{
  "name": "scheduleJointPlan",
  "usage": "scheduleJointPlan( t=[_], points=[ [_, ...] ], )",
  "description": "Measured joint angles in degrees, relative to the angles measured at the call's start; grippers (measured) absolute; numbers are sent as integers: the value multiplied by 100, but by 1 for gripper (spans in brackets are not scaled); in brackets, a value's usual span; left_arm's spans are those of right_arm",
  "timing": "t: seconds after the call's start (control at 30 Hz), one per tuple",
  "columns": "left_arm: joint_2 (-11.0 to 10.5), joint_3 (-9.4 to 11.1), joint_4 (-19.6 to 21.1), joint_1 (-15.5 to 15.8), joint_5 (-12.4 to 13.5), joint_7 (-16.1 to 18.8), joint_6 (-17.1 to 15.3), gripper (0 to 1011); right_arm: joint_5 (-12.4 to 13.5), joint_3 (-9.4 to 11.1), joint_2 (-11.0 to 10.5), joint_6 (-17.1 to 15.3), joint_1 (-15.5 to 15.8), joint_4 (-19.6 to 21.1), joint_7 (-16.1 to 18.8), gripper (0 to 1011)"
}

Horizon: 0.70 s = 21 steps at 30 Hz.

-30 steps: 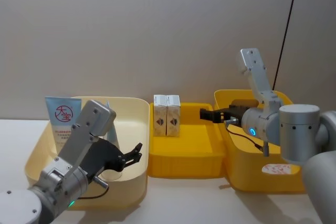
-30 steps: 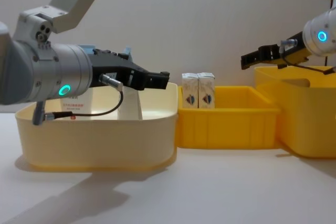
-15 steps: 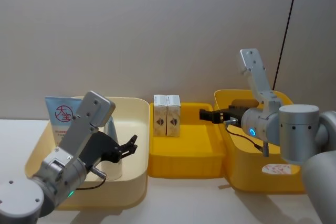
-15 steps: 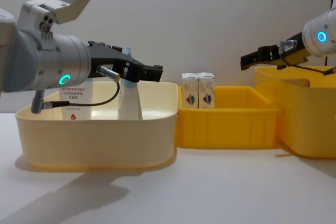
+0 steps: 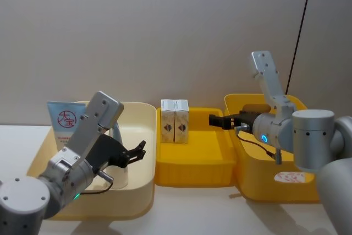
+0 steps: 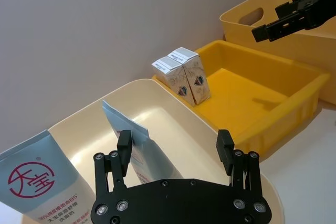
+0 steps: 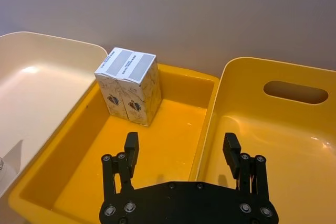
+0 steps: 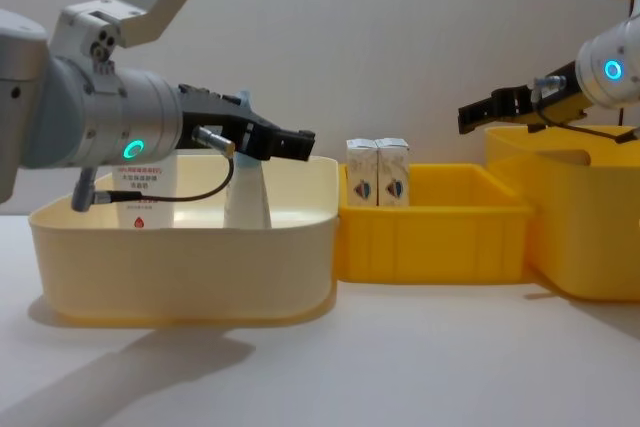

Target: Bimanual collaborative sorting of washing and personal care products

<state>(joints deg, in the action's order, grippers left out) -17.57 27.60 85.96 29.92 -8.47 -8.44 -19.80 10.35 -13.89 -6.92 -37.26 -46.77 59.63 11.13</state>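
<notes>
**Left side.** The cream bin [image 5: 137, 104] holds both tubes upright. The light blue tube [image 5: 63, 119] leans on the far-left wall, and the pale tapering tube [image 5: 119, 175] stands nearer the middle.

The left gripper [image 5: 141, 150] is over this bin with its jaws wide apart and empty. Over the last second it has drawn back from the bin's right wall and risen a little. The tapering tube's crimped top [image 6: 126, 121] now sits just beyond the fingertips, closer to one finger, with no contact.

Judgement: this looks like lining up on the tapering tube. The grasp has not been made.

**Middle.** Two small white cartons [image 5: 174, 120] stand touching each other at the back-left of the yellow tray [image 5: 192, 175]. They have not moved.

**Right side.** The right gripper [image 5: 214, 120] hovers where the tray meets the deep yellow bin [image 5: 269, 188], jaws open and empty. Its position matches a second ago, so it appears to be waiting.

**Writing.**
- Light blue tube: a red ring logo reading "大宝". The red lines under it are too small to read.
- Cartons: a dark shield emblem on the front and a grey panel on top. The text is illegible.
- Deep bin: a red-and-white sticker [image 5: 290, 178] on the front, unreadable.
</notes>
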Motion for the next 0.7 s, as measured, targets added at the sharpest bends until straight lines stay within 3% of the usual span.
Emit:
scheduleJointPlan(
  t=[0.7],
  points=[
    [64,-7,-715,309,135,-160,53,1003,0,0,0,1,0,0,-1,1001]
  ],
)
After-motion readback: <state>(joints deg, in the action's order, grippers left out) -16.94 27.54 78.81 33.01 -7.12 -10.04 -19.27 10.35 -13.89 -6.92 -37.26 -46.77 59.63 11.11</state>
